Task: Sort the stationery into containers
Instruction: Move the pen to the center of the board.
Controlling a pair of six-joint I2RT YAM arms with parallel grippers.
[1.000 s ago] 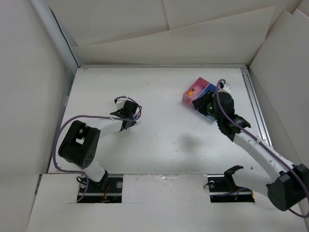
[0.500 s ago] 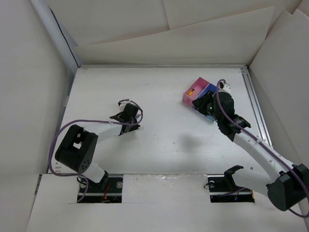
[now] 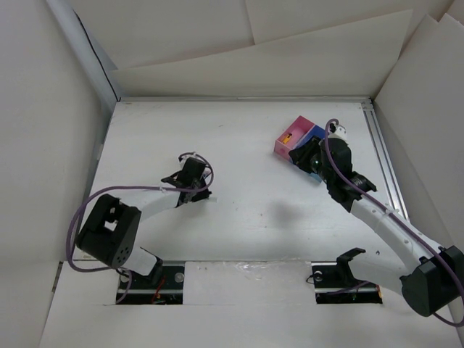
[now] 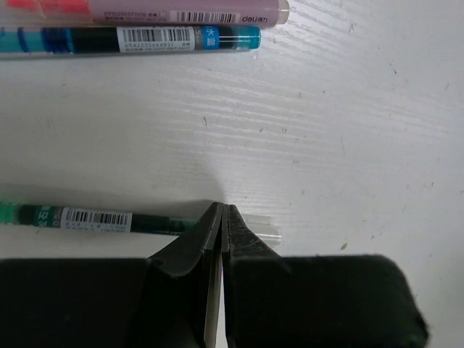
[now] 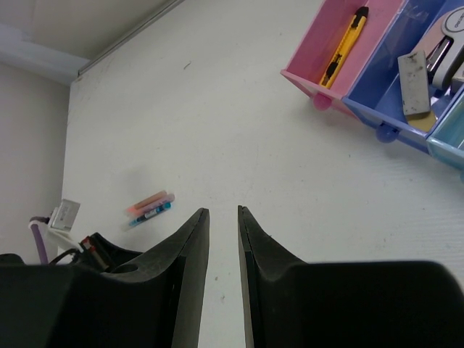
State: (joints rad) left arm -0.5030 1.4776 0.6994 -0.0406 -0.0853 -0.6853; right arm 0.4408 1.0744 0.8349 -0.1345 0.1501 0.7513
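Left gripper (image 4: 221,216): fingers pressed together, tips over green pen (image 4: 94,217) on table (image 4: 326,130) | advisable: open, turn wrist to straddle barrel crosswise | right gripper (image 5: 223,217): narrow gap, empty

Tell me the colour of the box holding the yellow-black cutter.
The box is pink, clearest in the right wrist view.

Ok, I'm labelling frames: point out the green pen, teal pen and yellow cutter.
green pen (image 4: 94,218): left wrist view, barcode label.
teal pen (image 4: 156,39): left wrist view, barcode label.
yellow cutter (image 5: 346,42): right wrist view, mid-body.
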